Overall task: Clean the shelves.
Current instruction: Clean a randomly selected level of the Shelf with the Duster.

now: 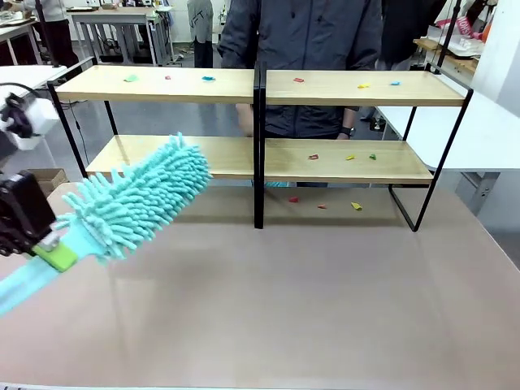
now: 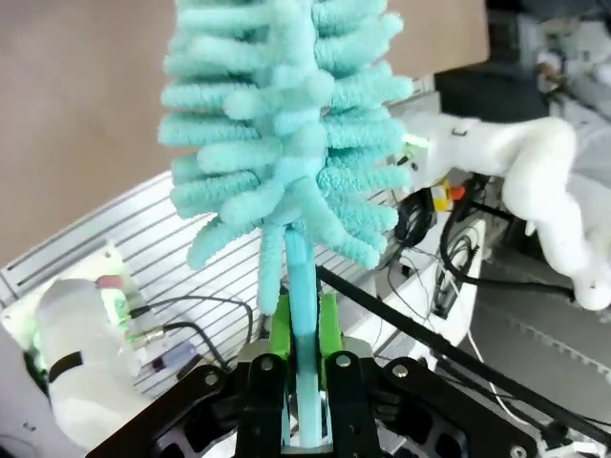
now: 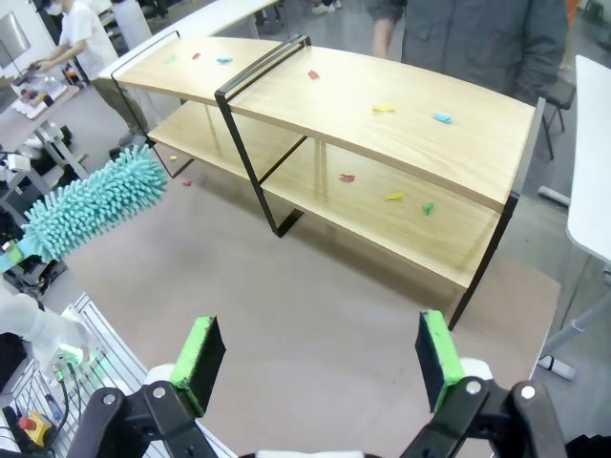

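The shelves (image 1: 162, 85) stand across the far half of the table, two wooden boards on a black frame with a centre post (image 1: 258, 146). Small coloured scraps lie on the top board (image 1: 298, 80), on the lower board (image 1: 349, 158) and on the table under it (image 1: 356, 206). At the table's left edge my left gripper (image 1: 57, 248) is shut on the handle of a teal fluffy duster (image 1: 142, 199), whose head points up and right toward the lower board. The green pads (image 2: 279, 329) clamp the handle below the duster head (image 2: 286, 124). My right gripper (image 3: 318, 353) hangs open above the table, facing the shelves (image 3: 382, 105).
A person in a dark jacket (image 1: 305, 32) stands right behind the shelves. The beige tabletop (image 1: 284, 309) in front of the shelves is bare. A cardboard box (image 1: 45, 179) sits off the left edge. White tables flank both sides.
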Robot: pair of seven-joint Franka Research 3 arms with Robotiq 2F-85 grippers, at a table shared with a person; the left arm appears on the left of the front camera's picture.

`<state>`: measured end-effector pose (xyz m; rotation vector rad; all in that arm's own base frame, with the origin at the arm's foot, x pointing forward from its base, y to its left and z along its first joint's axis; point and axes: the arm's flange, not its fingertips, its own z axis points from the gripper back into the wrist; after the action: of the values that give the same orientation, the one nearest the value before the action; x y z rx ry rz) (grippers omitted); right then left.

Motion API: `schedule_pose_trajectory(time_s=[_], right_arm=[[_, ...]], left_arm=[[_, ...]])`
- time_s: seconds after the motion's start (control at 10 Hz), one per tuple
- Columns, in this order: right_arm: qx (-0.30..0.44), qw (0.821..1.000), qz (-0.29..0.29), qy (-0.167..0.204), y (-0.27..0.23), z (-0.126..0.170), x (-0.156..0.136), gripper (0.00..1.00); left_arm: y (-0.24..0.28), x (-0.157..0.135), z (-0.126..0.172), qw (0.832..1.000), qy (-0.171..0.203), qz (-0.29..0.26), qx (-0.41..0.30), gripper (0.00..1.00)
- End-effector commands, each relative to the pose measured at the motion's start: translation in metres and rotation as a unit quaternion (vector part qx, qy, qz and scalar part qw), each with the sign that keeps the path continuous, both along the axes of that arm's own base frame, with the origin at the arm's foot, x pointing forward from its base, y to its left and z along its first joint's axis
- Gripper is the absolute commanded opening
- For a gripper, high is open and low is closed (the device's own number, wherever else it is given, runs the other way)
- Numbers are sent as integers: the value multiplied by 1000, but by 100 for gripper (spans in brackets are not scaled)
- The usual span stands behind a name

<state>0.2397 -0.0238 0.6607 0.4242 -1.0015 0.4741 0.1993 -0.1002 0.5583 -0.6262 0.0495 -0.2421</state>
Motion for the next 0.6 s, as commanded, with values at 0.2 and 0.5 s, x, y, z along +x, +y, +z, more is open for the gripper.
schedule_pose_trajectory(time_s=[0.2,0.5], right_arm=[[1,1000,0,0,0,-1,0,100],[1,1000,0,0,0,-1,0,100]], left_arm=[[34,-35,40,976,7,-200,-87,12],[144,-67,98,962,-99,-210,-143,12]])
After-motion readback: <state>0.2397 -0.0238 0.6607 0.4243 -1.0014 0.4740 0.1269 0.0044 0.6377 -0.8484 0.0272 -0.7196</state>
